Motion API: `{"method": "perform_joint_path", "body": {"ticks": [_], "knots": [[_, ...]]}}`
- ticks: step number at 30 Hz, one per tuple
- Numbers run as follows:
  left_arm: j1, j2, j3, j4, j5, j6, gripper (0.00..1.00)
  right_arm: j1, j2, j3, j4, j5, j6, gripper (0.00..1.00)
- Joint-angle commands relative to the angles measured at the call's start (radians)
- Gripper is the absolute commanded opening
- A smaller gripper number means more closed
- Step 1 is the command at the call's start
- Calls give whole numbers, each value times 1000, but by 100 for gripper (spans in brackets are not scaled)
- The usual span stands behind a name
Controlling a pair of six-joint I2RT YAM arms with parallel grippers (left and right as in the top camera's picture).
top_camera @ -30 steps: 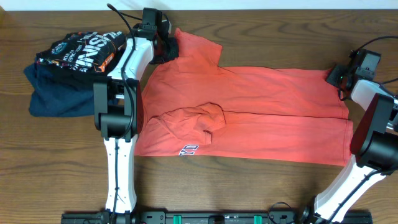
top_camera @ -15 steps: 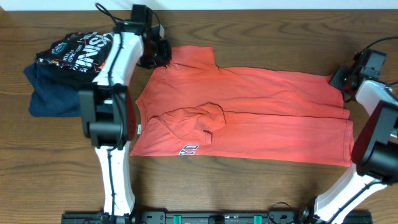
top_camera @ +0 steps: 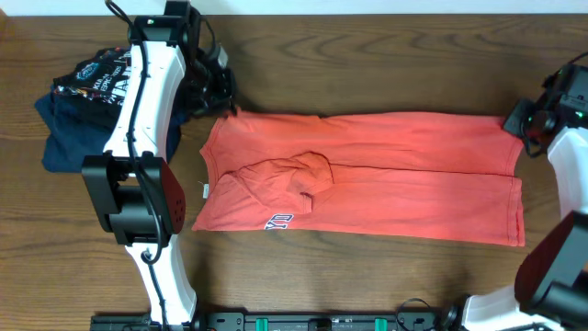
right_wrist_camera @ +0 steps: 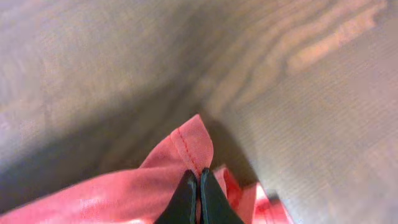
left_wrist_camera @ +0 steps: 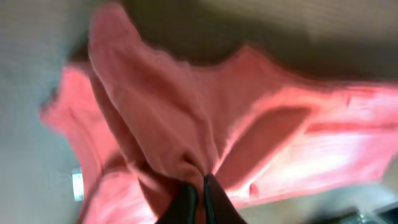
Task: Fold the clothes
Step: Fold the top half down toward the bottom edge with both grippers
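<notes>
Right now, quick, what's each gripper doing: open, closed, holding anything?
Left gripper: closed, pinching a bunched fold of the coral-red short-sleeved cotton T-shirt.
Right gripper: closed, pinching a hemmed corner of the same T-shirt.

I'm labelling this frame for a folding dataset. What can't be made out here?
- Overhead: T-shirt lettering, too small to read.
- Overhead: black shirt print, partly behind the left arm.
- Left wrist: cloth blurred around the left gripper.
- Overhead: right arm, cut off by the frame edge.

Robot lab bench, not home: left arm, right arm mounted on base rail (cables loose) at wood table.
</notes>
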State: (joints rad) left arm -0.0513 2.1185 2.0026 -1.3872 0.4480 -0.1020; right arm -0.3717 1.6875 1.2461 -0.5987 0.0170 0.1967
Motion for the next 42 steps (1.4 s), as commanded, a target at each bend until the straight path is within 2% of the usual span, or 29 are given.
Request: {"method": "perform_joint_path", "body": {"ticks": [1,5,10,17,25,33,42], "knots": [[3,-11,-2,-92,28,98,6,-10,-48,-3,-61,26,-48,1],[2,-11,-2,-220,28,212,6,-10,-63,-3,-172,78,-57,1],[3,-11,-3,-303,27,241,6,-17,-62,-3,-294,126,-56,1],[2,-11,-42,-303,4,239,6,-52,-62,-3,-383,179,-52,1],[2,-65,-222,-298,-37,239,6,-108,-62,-3,-428,192,-33,1],[-7,-223,-409,-182,-37,212,6,-109,-62,-3,-496,193,-25,1],[-9,-241,-535,-111,-29,195,6,-109,-62,-3,-545,221,-25,1]]}}
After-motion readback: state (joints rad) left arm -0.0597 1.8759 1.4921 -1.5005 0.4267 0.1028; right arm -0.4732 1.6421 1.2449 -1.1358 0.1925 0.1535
